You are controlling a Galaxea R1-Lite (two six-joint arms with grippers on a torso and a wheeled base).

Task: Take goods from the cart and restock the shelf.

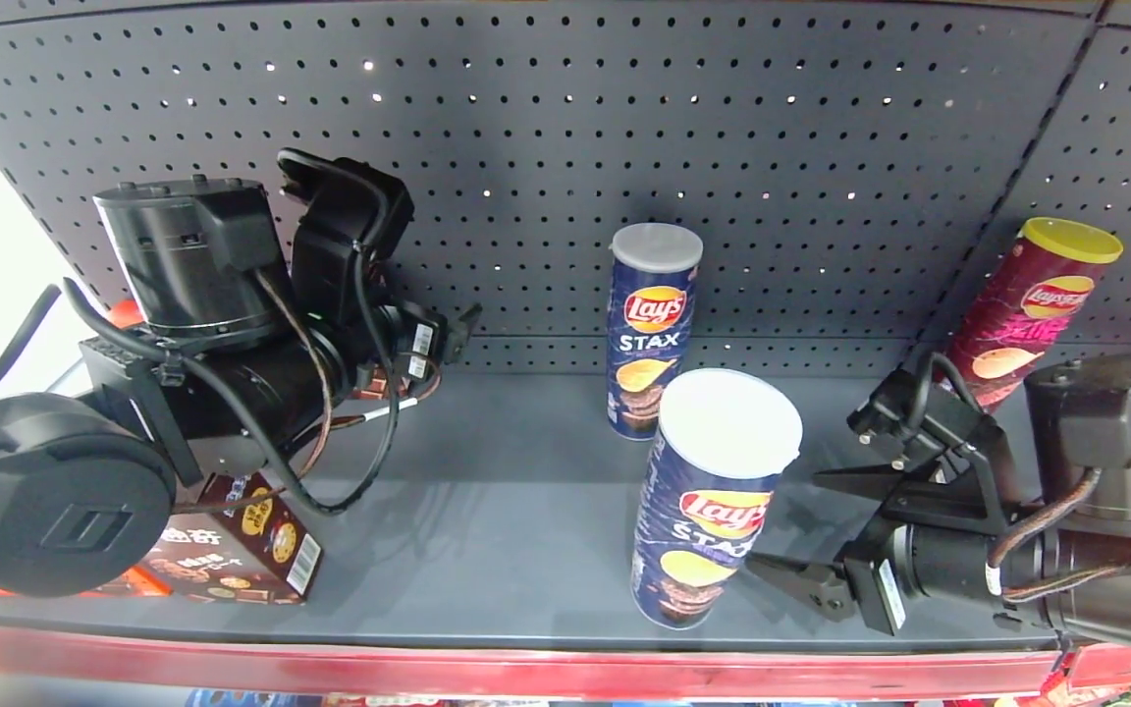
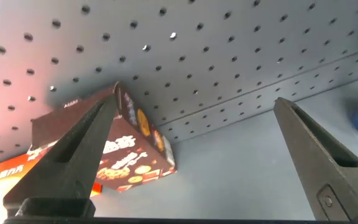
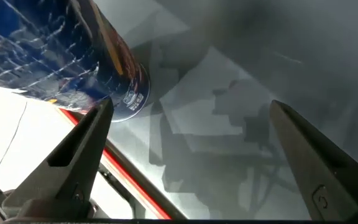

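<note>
Blue chip can (image 1: 713,491) stood upright lower centre on shelf (image 1: 487,511), lined up before second can (image 1: 652,329), likely for neat row. Right gripper (image 1: 783,520) spread apart just beside it, nothing clamped. Left gripper (image 2: 196,99) held wide, empty.

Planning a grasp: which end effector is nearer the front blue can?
Right. The right end effector sits open beside the front can; the left end effector is across the shelf.

On shelf (image 1: 487,511), front can (image 1: 713,501), second can (image 1: 652,329) behind, box (image 1: 232,550) left (near edge), third can (image 1: 1037,304) right
</note>
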